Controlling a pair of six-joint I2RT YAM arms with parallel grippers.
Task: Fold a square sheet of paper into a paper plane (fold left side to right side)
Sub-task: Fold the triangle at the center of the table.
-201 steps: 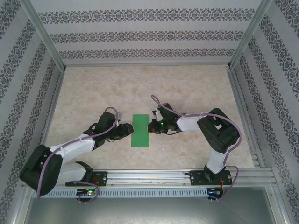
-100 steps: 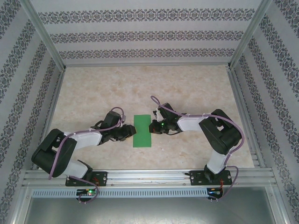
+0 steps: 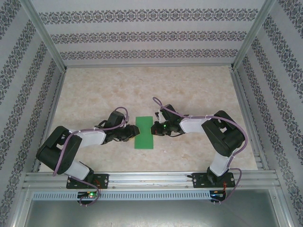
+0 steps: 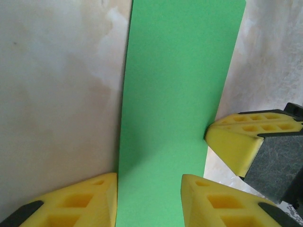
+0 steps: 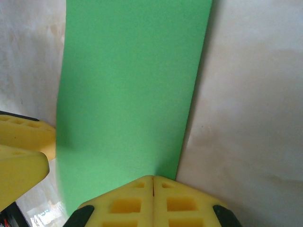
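**Item 1:** bright green paper sheet (image 3: 143,132), thin, a narrow upright rectangle. Lies flat at centre of the beige marbled table (image 3: 142,85), between the two arms. Long edges straight, corners sharp.

**Item 2:** left gripper (image 3: 128,134), yellow fingers w/ black backing. Sits at the sheet's left long edge. Wrist view: jaws part-open, approx. a strip's width apart; green strip runs up between the fingers (image 4: 71,205). Cannot tell if they touch the paper.

**Item 3:** right gripper (image 3: 154,129), same type. Jaws closed, tips together, at the sheet's right long edge, opp. the left gripper. Wrist view: tips (image 5: 152,189) overlap the paper's edge. Grip on paper not discernible.
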